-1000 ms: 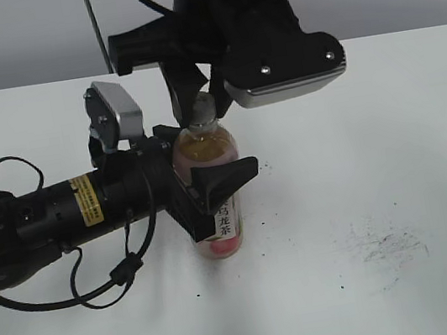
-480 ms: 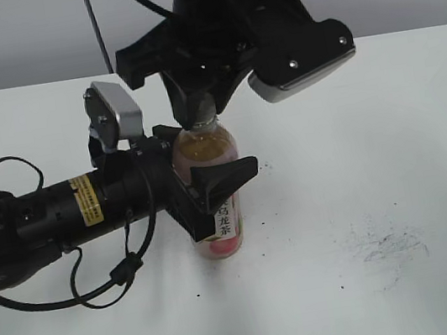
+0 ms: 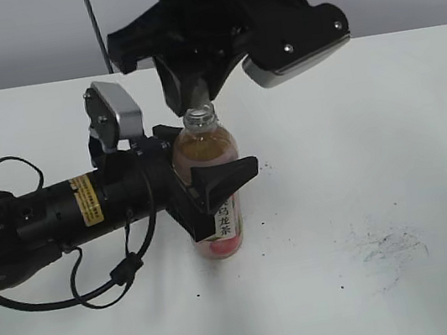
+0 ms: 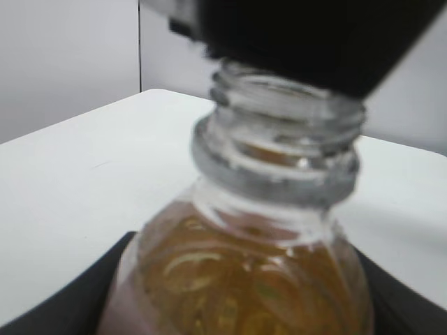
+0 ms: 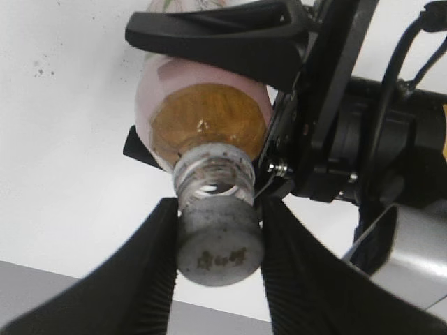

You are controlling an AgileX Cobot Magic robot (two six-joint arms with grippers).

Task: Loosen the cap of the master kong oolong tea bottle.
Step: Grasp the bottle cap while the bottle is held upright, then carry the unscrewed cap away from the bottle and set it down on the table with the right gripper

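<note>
Cap (image 5: 218, 241) off the neck, pinched between right gripper (image 3: 195, 95) fingers just above the open mouth. Bottle (image 3: 212, 188) upright on white table (image 3: 374, 152), clamped mid-body by left gripper (image 3: 210, 188), jaws half-spread around it. Left arm's black body (image 3: 61, 214) and cables (image 3: 120, 269) block the bottle's left side. Dark smudges (image 3: 385, 246) well right.

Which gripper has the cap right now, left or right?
The right gripper, above the bottle: its fingers pinch the cap, lifted off the neck. The left gripper only clamps the bottle's body.
</note>
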